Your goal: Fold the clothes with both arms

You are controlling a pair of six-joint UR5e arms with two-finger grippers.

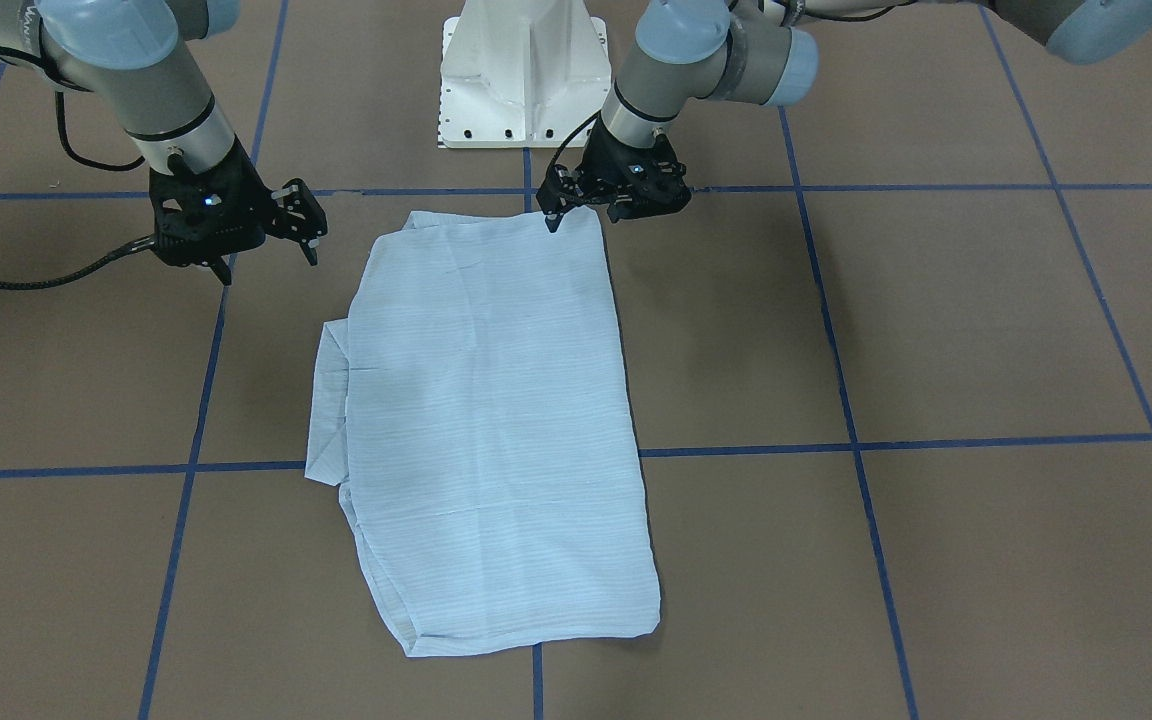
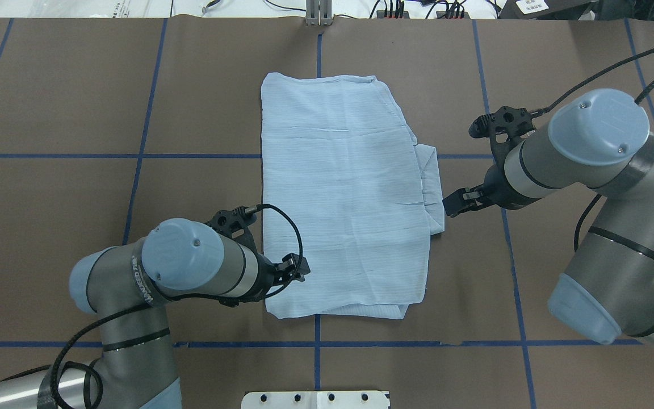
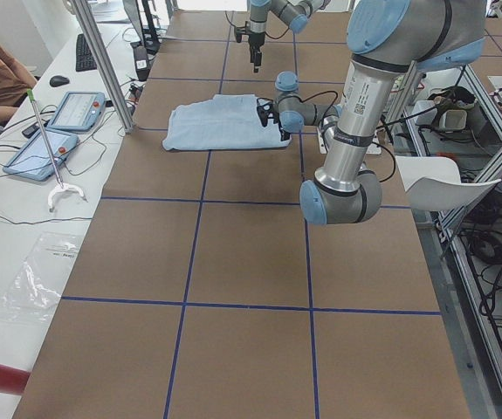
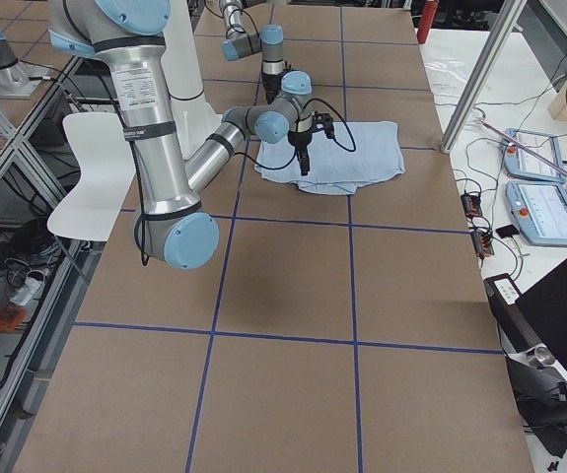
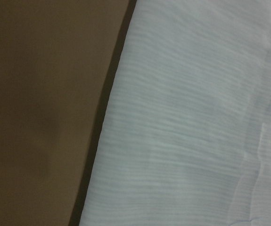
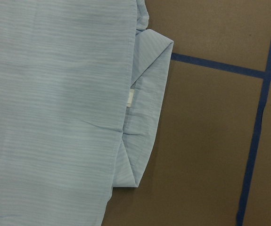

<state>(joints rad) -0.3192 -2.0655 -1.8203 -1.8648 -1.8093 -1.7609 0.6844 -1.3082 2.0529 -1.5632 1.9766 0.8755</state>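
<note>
The pale blue striped shirt (image 1: 496, 400) lies flat on the brown table, folded into a long rectangle, with the collar sticking out on my right side. My left gripper (image 1: 581, 218) hangs low at the shirt's near left corner (image 2: 281, 295), jaws apart, holding nothing. Its wrist view shows the shirt's edge (image 5: 126, 117) close up and blurred. My right gripper (image 1: 269, 265) is open and empty, just beside the protruding collar and above the table. No fingers show in either wrist view.
The white pedestal base (image 1: 524, 75) stands behind the shirt's near end. Blue tape lines (image 2: 134, 155) grid the brown table. In the left side view, tablets (image 3: 58, 131) and a person sit beyond the table's far edge.
</note>
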